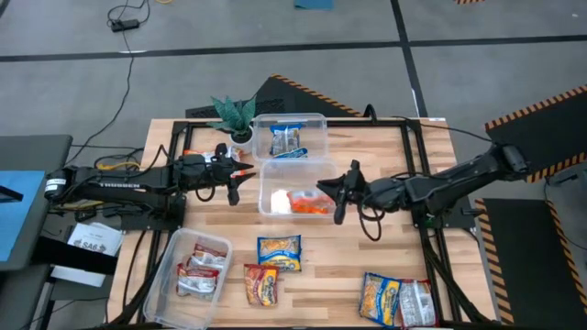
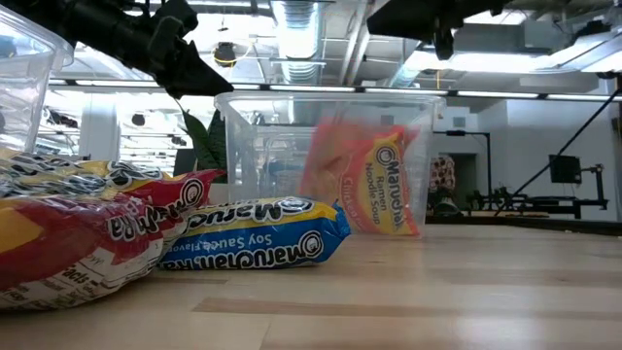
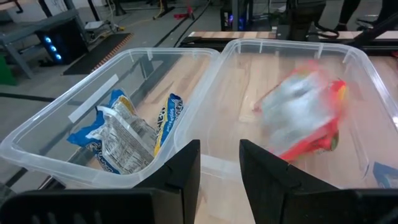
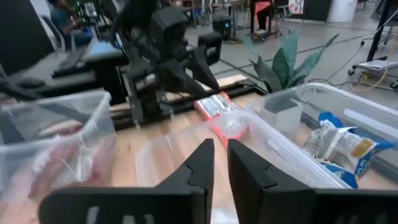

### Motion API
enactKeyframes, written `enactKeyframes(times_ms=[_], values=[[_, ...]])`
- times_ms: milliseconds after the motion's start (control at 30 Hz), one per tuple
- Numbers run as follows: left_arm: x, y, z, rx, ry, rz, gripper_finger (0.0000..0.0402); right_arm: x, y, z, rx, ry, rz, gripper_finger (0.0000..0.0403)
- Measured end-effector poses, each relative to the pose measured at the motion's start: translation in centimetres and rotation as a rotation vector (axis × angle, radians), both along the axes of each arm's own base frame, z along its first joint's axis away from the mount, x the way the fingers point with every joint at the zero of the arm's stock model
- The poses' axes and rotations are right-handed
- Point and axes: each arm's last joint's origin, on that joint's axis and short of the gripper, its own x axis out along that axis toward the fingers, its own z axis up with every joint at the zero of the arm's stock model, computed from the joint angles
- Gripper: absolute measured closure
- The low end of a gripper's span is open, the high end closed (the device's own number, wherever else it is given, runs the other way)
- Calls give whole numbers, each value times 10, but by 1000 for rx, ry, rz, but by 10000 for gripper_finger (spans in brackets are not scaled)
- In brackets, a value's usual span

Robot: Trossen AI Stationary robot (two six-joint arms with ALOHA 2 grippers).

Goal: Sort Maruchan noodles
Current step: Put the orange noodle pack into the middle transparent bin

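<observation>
Three tubs (image 1: 320, 167) across the table (image 1: 459, 275), noodle packets (image 1: 279, 252) in each, more packets loose in front.
</observation>
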Motion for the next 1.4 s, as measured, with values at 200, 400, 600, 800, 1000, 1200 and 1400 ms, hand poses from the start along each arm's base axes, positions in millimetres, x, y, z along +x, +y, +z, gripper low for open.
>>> enactKeyframes(times_ms=[200,400,600,800,1000,1200,1400], values=[[0,0,0,2,1,-1,301,-1,0,7,21,-65,7,284],[0,0,0,0,0,1,301,2,2,7,20,-82,59,214],[-1,2,0,-17,-13,84,301,3,-6,7,-38,-61,33,164],[-4,7,-3,-102,-41,275,301,4,-13,6,-55,-40,8,159],[-18,30,-17,-231,102,544,301,4,-17,2,-42,-5,-11,159],[-29,53,-44,-413,269,705,301,4,-19,1,-39,0,-20,159],[-18,74,-63,-429,316,747,301,4,-19,1,-39,0,-20,159]])
